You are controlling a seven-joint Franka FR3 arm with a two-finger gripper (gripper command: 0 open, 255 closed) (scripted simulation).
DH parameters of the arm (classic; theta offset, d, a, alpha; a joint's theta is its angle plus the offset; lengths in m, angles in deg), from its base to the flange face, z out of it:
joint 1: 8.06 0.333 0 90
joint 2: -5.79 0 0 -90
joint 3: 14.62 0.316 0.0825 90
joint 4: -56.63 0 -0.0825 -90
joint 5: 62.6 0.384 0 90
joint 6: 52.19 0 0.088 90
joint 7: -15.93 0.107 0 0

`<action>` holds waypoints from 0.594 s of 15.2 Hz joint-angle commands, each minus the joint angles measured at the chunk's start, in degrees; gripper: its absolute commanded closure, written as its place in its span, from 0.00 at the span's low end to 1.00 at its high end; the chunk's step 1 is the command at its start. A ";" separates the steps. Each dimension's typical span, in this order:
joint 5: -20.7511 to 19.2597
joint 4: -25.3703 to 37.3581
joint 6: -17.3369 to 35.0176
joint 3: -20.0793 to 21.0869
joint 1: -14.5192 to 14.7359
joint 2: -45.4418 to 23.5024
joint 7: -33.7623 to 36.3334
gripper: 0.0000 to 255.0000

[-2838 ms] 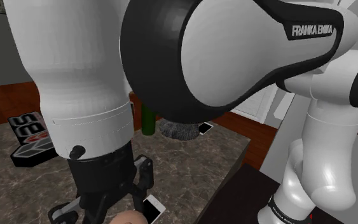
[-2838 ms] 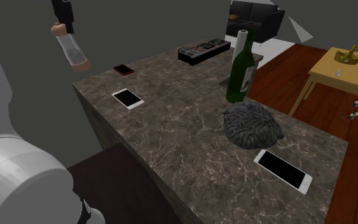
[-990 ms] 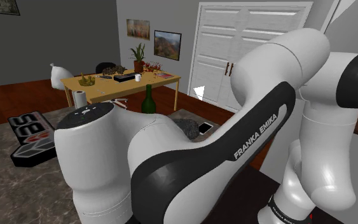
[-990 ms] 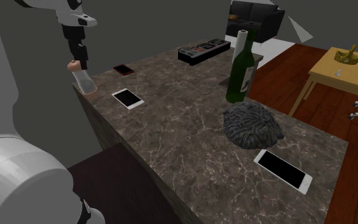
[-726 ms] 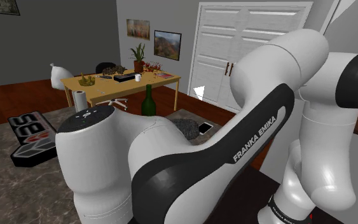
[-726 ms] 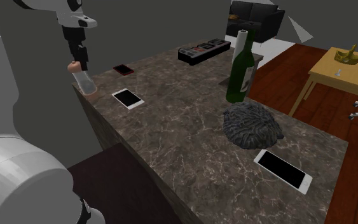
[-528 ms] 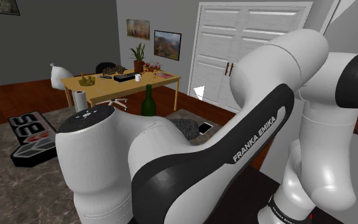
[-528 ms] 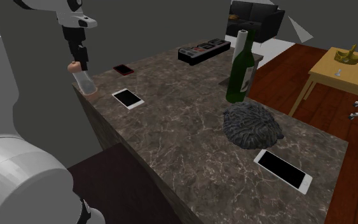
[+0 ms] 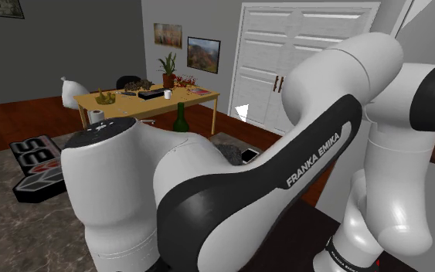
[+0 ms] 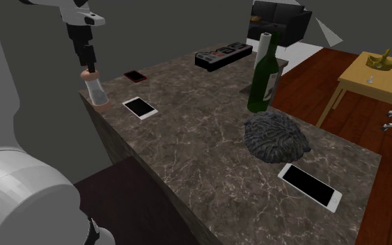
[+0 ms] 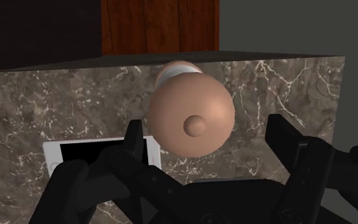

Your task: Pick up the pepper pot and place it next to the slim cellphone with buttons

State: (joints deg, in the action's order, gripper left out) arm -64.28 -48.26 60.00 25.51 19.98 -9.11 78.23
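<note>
In the shoulder view, the foreground is occupied by the white arm (image 9: 208,193), smooth-shelled with dark joint bands. The dark, pale-veined stone counter (image 9: 15,224) is seen behind it. In the second exterior view, the pot (image 10: 98,94) is found standing on the counter just beside the white phone (image 10: 140,107), on that phone's counter-edge side. The pot is slim and tall, with a pale body and a tan cap, and its long axis is close to vertical. The gripper (image 10: 88,61) is positioned directly over the pot, pointing down along that axis, so the pot lies straight below the fingertips. In the wrist view, the domed tan cap with its small central knob is seen between the fingers (image 11: 133,140). The fingers are spread and stand apart from the cap on both sides, so the pot is not held. The white phone, flat with a glossy black screen and white border, lies beside the pot's base. Buttons cannot be made out on it. If this is the intended phone, placement is judged complete. A straight lift along the pot's axis is advised, as a narrow pot near the edge is easily toppled.
</note>
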 commanded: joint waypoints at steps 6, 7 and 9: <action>0.79 3.92 -4.94 0.12 -0.56 1.18 -0.71 0.00; 0.79 3.92 -4.94 0.12 -0.56 1.18 -0.71 0.00; 0.79 3.92 -4.94 0.12 -0.56 1.18 -0.71 0.00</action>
State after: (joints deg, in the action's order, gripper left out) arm -63.49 -44.35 55.08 25.64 19.43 -7.93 77.51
